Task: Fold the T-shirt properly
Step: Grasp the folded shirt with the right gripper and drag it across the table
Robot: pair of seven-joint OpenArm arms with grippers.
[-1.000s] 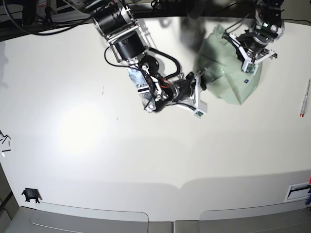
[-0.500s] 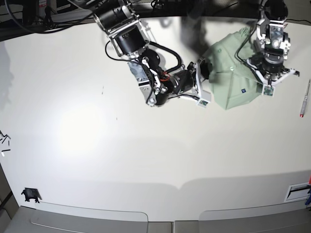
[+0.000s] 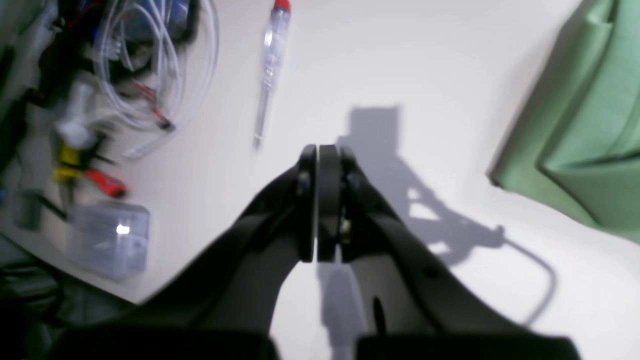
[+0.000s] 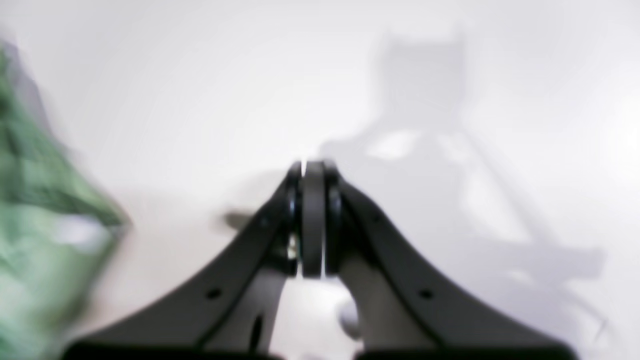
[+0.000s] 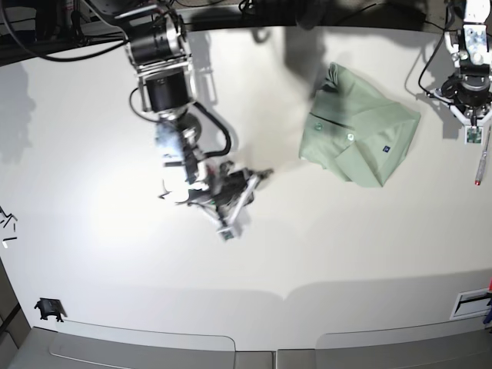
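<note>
Pale sage-green short-sleeved cloth T-shirt (image 5: 357, 134) lying as compact folded bundle on white table (image 5: 307, 246), toward far side, collar end pointing up-left, tiny dark label patch facing up.

Left gripper (image 3: 320, 210) hanging over bare table beside shirt's edge, jaws pressed together, holding nothing; clear-handled red-capped screwdriver (image 3: 267, 67) lying just ahead.

Right gripper (image 4: 307, 220) also pressed together, empty, well apart from shirt.

Left arm sitting nearer. Shirt's long axis running diagonally between both arms. Fold judged nearly finished.

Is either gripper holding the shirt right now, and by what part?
No. The left gripper and right gripper are shut on nothing, clear of the T-shirt.
</note>
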